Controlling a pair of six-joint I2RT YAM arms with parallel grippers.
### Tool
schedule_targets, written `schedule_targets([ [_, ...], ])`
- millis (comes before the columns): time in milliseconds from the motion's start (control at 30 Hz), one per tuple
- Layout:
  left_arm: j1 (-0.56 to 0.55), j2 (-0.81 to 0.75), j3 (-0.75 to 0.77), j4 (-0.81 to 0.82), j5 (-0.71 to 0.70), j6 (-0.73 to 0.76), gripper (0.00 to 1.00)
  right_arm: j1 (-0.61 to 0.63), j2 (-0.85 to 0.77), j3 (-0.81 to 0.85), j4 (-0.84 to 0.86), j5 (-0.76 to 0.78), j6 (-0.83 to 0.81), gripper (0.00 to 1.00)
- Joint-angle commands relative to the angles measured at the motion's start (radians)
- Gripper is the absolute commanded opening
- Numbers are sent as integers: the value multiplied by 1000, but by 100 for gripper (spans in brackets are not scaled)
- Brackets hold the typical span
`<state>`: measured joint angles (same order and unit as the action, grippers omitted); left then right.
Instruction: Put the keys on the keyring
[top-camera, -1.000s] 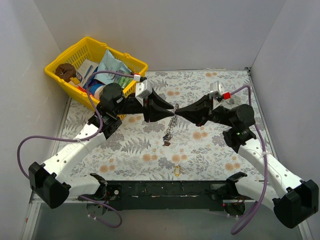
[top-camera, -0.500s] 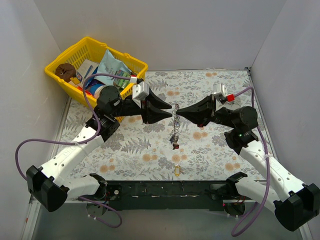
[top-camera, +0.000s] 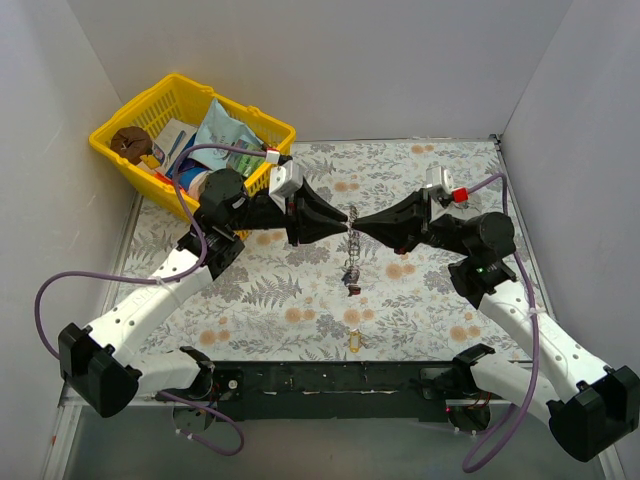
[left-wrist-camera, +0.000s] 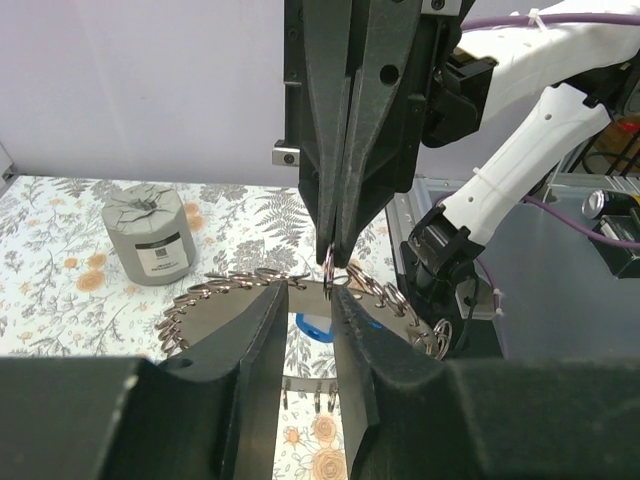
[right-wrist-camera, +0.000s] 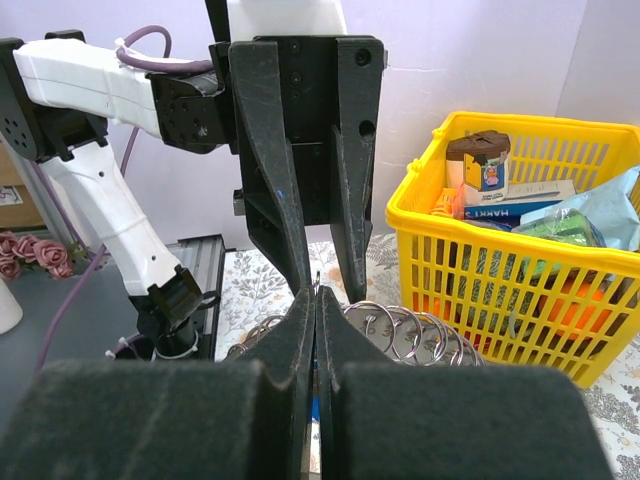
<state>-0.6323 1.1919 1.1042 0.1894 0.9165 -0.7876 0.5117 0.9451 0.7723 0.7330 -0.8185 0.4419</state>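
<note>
The keyring hangs edge-on between the two grippers above the mat's middle. In the left wrist view it is a flat silvery plate with small split rings round its rim. My right gripper is shut on the rim at a small ring; its pads are pressed together. My left gripper faces it tip to tip, its jaws a narrow gap apart astride the rim. A blue key head shows through the ring's centre. A yellow key lies on the mat near the front.
A yellow basket of packets stands at the back left and also shows in the right wrist view. A grey paper-wrapped package stands on the flowered mat. White walls close in the left, back and right.
My left gripper was only slightly wider open a second ago and has now narrowed round the keyring's rim. The right gripper stayed shut; the keyring hangs a little further right than a second ago.
</note>
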Motion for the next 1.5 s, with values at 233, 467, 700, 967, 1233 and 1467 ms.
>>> schedule_targets([
  [233,-4,23,46,31,41,-27,10,5,6,15,77,-5,4,1],
  [467,-4,5,23,31,1,-9,0,4,-6,25,27,40,3,16],
  [700,-4,-29,-6,30,-42,28,0,-41,-111,-47,57,117,0,88],
  [967,-6,-69,-49,36,-62,106,0,-101,-149,-90,117,116,47,94],
  [1233,-4,-132,-99,-24,-195,197,0,-105,-135,-96,51,124,44,94],
  [1467,-1,-186,-167,-80,-286,225,0,-105,-135,-88,-255,176,-35,93],
])
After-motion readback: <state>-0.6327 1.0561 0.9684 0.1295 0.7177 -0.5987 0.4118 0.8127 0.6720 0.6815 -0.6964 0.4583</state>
